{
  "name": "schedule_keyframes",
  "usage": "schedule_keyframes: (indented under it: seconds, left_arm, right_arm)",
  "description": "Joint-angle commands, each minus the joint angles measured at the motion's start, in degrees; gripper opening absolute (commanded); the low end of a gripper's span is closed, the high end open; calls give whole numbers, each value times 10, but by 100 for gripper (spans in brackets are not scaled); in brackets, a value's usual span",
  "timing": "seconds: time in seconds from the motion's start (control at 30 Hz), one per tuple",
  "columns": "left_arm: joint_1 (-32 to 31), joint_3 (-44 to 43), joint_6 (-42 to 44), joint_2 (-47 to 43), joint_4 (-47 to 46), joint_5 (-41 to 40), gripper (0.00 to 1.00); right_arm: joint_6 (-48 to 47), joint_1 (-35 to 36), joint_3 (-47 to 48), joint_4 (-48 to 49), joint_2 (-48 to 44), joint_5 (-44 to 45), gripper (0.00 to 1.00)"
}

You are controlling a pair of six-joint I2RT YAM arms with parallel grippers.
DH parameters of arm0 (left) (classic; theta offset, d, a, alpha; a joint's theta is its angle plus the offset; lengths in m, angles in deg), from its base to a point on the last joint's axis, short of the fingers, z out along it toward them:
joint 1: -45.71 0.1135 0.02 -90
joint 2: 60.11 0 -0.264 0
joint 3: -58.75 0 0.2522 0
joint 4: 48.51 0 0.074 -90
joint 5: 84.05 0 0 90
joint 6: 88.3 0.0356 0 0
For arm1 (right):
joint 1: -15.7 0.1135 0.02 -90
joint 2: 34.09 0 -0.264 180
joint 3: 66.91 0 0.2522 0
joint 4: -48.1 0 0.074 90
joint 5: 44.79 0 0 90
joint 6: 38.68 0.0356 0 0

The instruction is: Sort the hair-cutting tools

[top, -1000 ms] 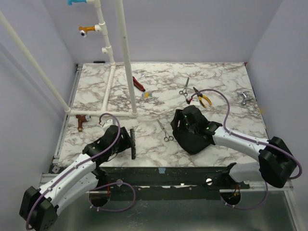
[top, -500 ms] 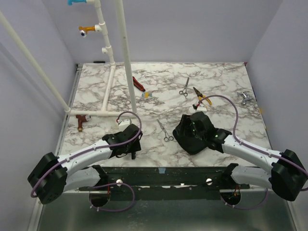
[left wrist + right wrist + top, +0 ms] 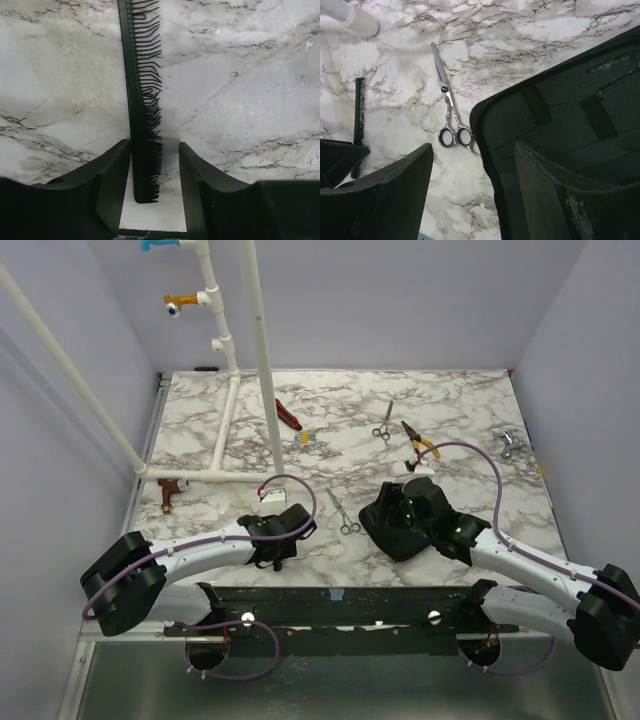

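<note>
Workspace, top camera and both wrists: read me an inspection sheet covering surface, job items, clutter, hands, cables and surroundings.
Surface: marble tabletop, no spills seen.
Job's things: black comb lying flat near the front edge; near silver scissors closed, beside the black zip case; far silver scissors toward the back.
Clutter: yellow-handled pliers; red-and-black-handled tool; brown pipe fitting.
Hands: left hand open, straddling the comb's end; right hand open, over the case's edge.
Cables: purple cables, one looping above each arm.
Surroundings: white pipe frame; lilac walls.
</note>
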Motion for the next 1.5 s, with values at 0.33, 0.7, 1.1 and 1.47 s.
schedule_keyframes:
  seconds: [0.33,0.7,1.1,1.47]
  left_arm:
    - [-153,-51,-68,85,27,3,36]
    - [-234,-58,-93,103,37,1,29]
    - [-296,-39,-157,68,78,-11,29]
    - [-312,-73,-176,43,122,-40,58]
  right_arm:
    - [-10,3,-22,-11,-26,-31,70]
    - [-6,3,-27,-24,-45,-36,70]
    - [-1,3,-34,-46,-68,-33,70]
    - [-3,2,-22,-62,-76,-35,73]
